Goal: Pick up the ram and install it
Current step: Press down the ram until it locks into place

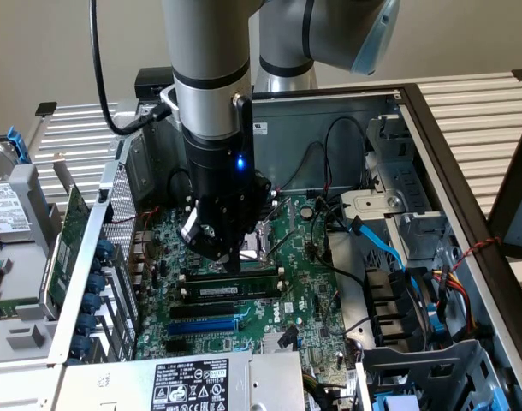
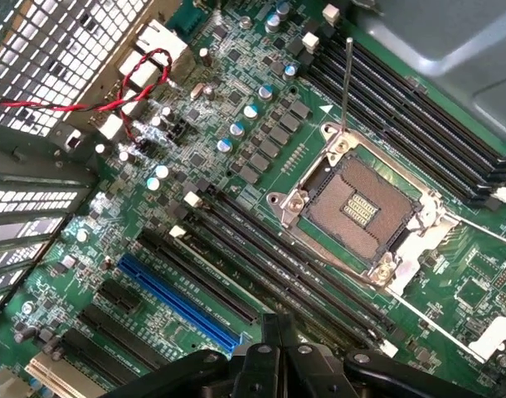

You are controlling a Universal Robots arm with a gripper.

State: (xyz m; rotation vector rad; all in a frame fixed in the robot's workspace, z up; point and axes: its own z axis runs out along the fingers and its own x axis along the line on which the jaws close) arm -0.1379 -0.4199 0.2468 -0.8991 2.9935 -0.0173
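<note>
My gripper (image 1: 234, 262) hangs low over the green motherboard (image 1: 304, 282) inside the open computer case. Its fingers are shut with nothing between them. The ram (image 1: 231, 291), a long narrow stick with a small white label, stands on edge in a slot just in front of the fingertips. A second thin strip lies in the slot right under the tips; whether the fingers touch it I cannot tell. In the wrist view the shut gripper (image 2: 270, 325) points at the long black slots (image 2: 278, 265) with white end clips, beside the open CPU socket (image 2: 357, 207).
A blue slot (image 2: 178, 303) and black slots lie beside the memory slots. A green expansion card (image 1: 68, 231) stands outside the case wall at the exterior view's left. Blue and black cables (image 1: 389, 248) and drive bays crowd the exterior view's right. Red wires (image 2: 137, 83) run by the rear grille.
</note>
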